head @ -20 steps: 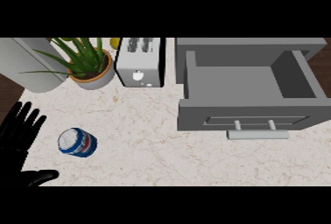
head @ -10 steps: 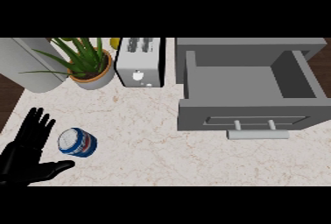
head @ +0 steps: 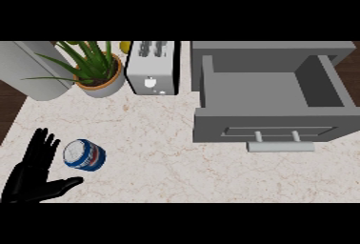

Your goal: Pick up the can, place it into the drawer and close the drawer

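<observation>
The drawer (head: 271, 102) stood pulled open at the counter's right, well apart from the can (head: 84, 155), which sat near the left edge. The left hand (head: 34, 177) lay just beside it, fingers straight and grasping nothing; a careless closing could nudge the can away.

Light is even and fairly bright across the marble counter (head: 175, 143), with no glare or blown-out patches. Shadows are soft and faint: a slight dark rim sits under the can (head: 84, 155), and the handle of the open drawer (head: 271, 95) casts no visible shadow on the drawer front. The drawer's right inner wall is darker than its floor. The black left hand (head: 32, 178) shows little surface shading. Edges look straight, without visible bending near the borders.
</observation>
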Robot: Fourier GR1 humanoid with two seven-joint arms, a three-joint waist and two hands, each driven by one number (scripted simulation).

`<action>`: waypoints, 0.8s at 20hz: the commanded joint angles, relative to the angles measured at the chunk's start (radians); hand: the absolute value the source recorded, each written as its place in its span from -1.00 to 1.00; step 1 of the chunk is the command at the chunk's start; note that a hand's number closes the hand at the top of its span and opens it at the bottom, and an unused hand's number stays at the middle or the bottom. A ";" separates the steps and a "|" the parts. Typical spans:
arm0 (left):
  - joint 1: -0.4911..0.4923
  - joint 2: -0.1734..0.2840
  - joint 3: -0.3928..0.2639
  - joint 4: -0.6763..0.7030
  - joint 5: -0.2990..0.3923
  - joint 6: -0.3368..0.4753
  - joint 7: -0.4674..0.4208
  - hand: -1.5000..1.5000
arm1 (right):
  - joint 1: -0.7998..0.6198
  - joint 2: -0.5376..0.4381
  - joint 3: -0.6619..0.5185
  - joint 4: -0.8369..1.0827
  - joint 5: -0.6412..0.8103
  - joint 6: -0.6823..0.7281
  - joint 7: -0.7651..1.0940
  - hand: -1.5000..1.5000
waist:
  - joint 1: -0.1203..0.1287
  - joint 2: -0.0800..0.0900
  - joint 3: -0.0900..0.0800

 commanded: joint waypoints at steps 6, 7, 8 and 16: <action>-0.066 0.063 0.017 0.215 0.001 -0.043 -0.094 -1.00 | -0.031 0.062 -0.005 0.002 0.053 0.031 0.002 -1.00 | 0.001 0.000 0.000; -0.014 0.035 0.007 0.239 -0.020 -0.053 -0.165 -1.00 | -0.012 0.051 -0.027 -0.005 0.028 0.049 0.001 -1.00 | 0.001 0.000 0.000; -0.069 0.040 0.007 0.262 -0.003 -0.041 -0.124 -1.00 | -0.054 -0.020 -0.060 -0.019 -0.061 0.002 0.078 -1.00 | 0.001 0.000 0.000; -0.126 0.083 0.021 0.499 0.002 -0.104 -0.275 -1.00 | -0.036 -0.046 -0.138 0.021 -0.126 0.067 0.080 -1.00 | -0.001 0.000 0.000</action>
